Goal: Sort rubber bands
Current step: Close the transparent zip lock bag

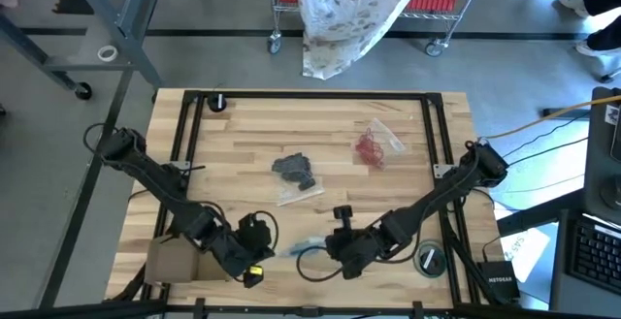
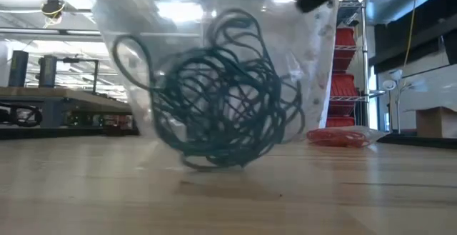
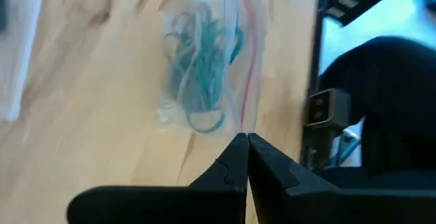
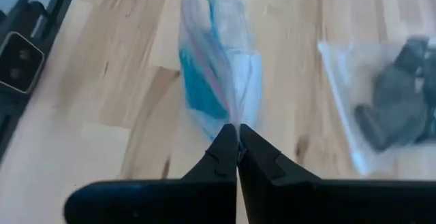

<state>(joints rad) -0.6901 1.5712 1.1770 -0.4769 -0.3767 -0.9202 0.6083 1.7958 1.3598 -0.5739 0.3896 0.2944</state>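
My right hand [image 4: 237,149] is pinched shut on the top edge of a clear bag [image 4: 219,67] near the front edge of the tabletop [image 1: 243,144]. The teal bands [image 2: 225,92] hang inside it as one tangled clump; the level view shows the bag raised, its bulge just above the wood, though I cannot tell whether the lowest loops touch. That view cuts off the bag's top and shows only dark scraps of my arms at the upper corners.

My left hand [image 3: 245,146] is closed too, fingertips pressed together just beside the same bag's edge. From its own camera I cannot tell whether any film is caught between the tips — a red seal line runs down right to them, but the contact is hidden. From above, both hands sit close together at the front of the tabletop, and the bag between them is only a pale blue smear partly covered by the right arm.

The dark bands [image 1: 294,169] lie in a second bag [image 1: 303,191] near the middle of the tabletop; my right wrist camera catches them blurred and cut off at the side. The red bands [image 1: 369,148] lie in a third bag [image 1: 388,137] toward the far right — in the level view they are a flat red heap in plain sight just right of the hanging bag. No single loop can be made out in either heap.
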